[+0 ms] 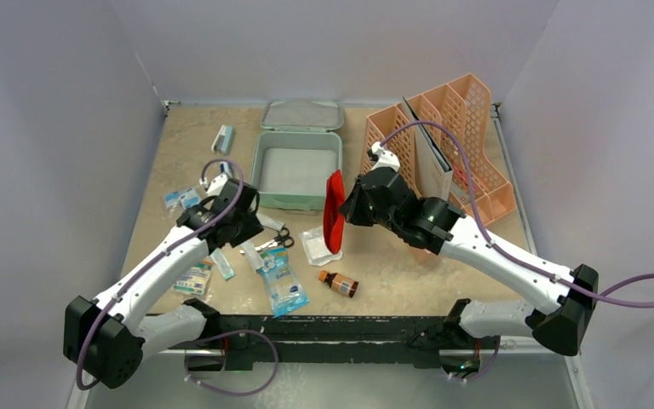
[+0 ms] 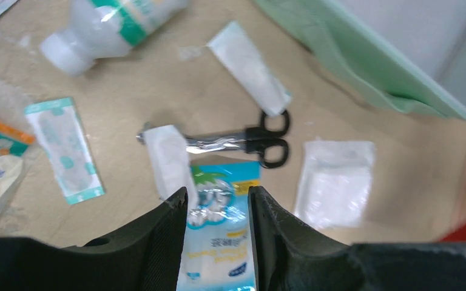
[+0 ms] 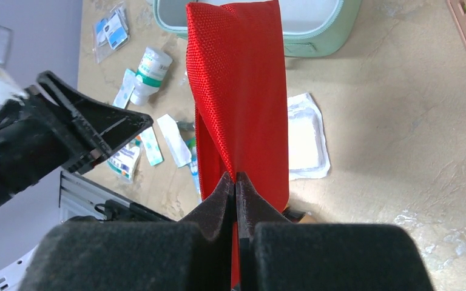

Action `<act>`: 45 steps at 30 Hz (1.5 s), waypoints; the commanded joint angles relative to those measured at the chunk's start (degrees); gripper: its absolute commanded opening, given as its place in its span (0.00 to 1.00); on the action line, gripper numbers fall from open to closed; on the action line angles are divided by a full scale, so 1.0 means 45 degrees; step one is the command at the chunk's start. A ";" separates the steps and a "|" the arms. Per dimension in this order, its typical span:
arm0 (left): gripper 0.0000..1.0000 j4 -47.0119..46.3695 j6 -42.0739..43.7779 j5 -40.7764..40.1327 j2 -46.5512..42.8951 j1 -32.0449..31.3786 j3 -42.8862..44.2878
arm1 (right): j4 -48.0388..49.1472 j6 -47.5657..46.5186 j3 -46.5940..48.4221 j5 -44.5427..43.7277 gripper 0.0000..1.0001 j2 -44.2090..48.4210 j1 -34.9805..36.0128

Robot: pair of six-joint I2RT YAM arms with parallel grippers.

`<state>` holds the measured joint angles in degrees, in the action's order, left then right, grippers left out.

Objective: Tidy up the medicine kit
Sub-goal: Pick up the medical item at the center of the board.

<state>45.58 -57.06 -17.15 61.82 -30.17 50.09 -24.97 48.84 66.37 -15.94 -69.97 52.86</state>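
Top view: one medicine kit [image 1: 294, 203], open, sits far centre, its one lid [image 1: 302, 115] behind it; likely light, stiff, slick plastic, so take a wall.

Left wrist: your left gripper [image 2: 217, 193], jaws apart, hovers over one blue sachet [image 2: 224, 176], one scissors [image 2: 252, 138] beyond.

Right wrist: your right gripper [image 3: 235, 182] is clamped on one red pouch [image 3: 239, 91].

I see the peach mesh rack [image 1: 464, 145] at two o'clock on the table [image 1: 409, 273], and the red pouch [image 1: 334, 213] upright mid-table. Black scissors [image 1: 277, 241] lie at its nine, a brown bottle [image 1: 339, 283] at its six.
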 commanded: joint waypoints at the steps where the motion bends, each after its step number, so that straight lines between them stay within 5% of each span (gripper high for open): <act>1: 0.39 -0.0642 -0.0881 0.0386 -0.0005 0.0765 -0.1080 | 0.0232 -0.0207 -0.0032 -0.0226 0.00 0.0380 0.0029; 21: 0.29 -0.2087 -0.2349 -0.0624 0.1258 0.1061 -0.3405 | 0.0373 -0.0336 -0.0110 -0.0207 0.00 0.0470 0.0021; 27: 0.12 -0.2164 -0.2304 -0.0679 0.1008 0.1061 -0.3362 | 0.0431 -0.0287 -0.0053 -0.0090 0.00 0.0334 0.0013; 30: 0.00 -0.1806 -0.2295 -0.0805 0.0666 0.1061 -0.3186 | 0.0414 -0.0287 -0.0042 -0.0080 0.00 0.0316 0.0031; 45: 0.00 -0.0641 -0.0211 0.0813 -0.1613 0.1061 -0.0254 | 0.0529 -0.0351 0.0071 0.0504 0.00 -0.0248 0.0025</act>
<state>43.40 -64.58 -17.98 56.75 -25.82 43.05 -24.18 47.92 66.06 -15.14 -70.00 52.86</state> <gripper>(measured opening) 0.004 0.007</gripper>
